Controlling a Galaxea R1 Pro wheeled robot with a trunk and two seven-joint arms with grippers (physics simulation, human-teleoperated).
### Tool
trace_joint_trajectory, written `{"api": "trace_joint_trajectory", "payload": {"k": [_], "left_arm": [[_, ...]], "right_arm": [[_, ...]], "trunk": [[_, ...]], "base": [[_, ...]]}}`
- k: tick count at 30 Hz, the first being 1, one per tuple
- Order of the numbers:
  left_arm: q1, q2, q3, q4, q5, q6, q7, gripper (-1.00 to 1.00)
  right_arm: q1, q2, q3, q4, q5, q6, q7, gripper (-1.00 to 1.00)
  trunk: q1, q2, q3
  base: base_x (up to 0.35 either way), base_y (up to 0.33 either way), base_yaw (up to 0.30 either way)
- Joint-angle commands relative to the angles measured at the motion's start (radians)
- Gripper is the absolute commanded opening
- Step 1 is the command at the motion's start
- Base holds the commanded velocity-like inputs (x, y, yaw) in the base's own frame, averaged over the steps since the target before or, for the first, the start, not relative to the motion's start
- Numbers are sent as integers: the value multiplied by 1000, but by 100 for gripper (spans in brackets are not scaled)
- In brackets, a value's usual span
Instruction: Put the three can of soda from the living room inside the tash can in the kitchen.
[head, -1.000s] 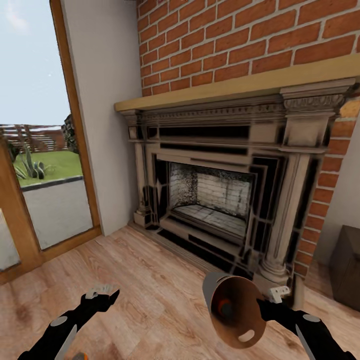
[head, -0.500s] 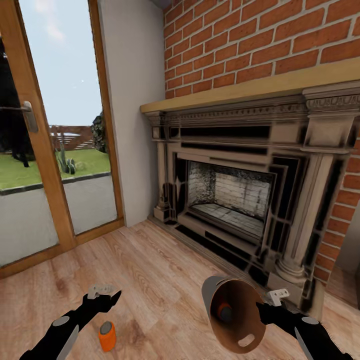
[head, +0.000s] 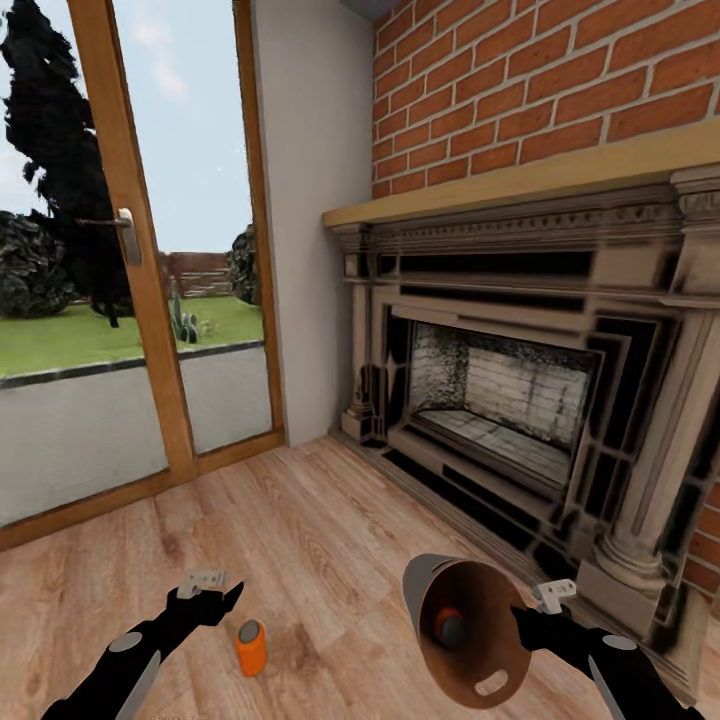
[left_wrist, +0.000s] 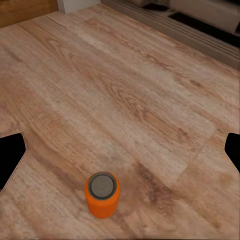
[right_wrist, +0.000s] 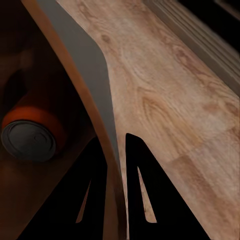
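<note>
Over on the left, glass doors (head: 120, 330) in a wood frame, with one metal handle (head: 122, 222), looking out on lawn and dark trees. Below them runs the plank floor (head: 320, 520), warm brown.

Two cans in sight. One orange can (head: 251, 647) stands upright on the floor, grey lid up, just beside the left gripper (head: 210, 588) and a touch to its right. From the left wrist camera that can (left_wrist: 102, 194) sits between the two dark fingertips (left_wrist: 10, 157), which are spread wide apart and clasp nothing. Bare floor all around it, nothing blocking the way.

Moving right: the bin (head: 468, 628), one of them, light grey outside and brown inside, tipped on its side with the mouth facing the camera, a slot cut-out near the rim. Deep inside lies the second can (head: 447, 622), orange with a grey end. The right gripper (head: 540, 606) has the bin by its rim; in the right wrist view the fingers (right_wrist: 95, 190) pinch the bin wall (right_wrist: 90, 65) between them, one inside, one outside, with the can (right_wrist: 31, 132) lying in the brown interior.

Behind, to the right: one ornate fireplace (head: 520, 400) under a wooden mantel (head: 520, 175), brick wall (head: 560, 80) above.
</note>
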Motion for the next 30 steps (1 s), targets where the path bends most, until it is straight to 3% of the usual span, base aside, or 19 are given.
{"api": "trace_joint_trajectory", "payload": {"k": [1,13,22,30], "left_arm": [[0,0,0,0,0,0,0,100],[0,-10,-2,0,-1,0,7,100],[0,-11,-2,1,-1,0,9,100],[0,-17,-31,27,2,0,13,100]], "right_arm": [[-1,0,-1,-2,-14,2,5,-100],[-1,1,0,0,-14,1,4,-100],[-1,1,1,3,-15,2,4,-100],[-1,2,2,4,-15,1,2,-100]], "trunk": [[0,0,0],[0,0,0],[0,0,0],[0,0,0]], "base": [[-2,0,247],[0,0,234],[0,0,37],[0,0,1]]}}
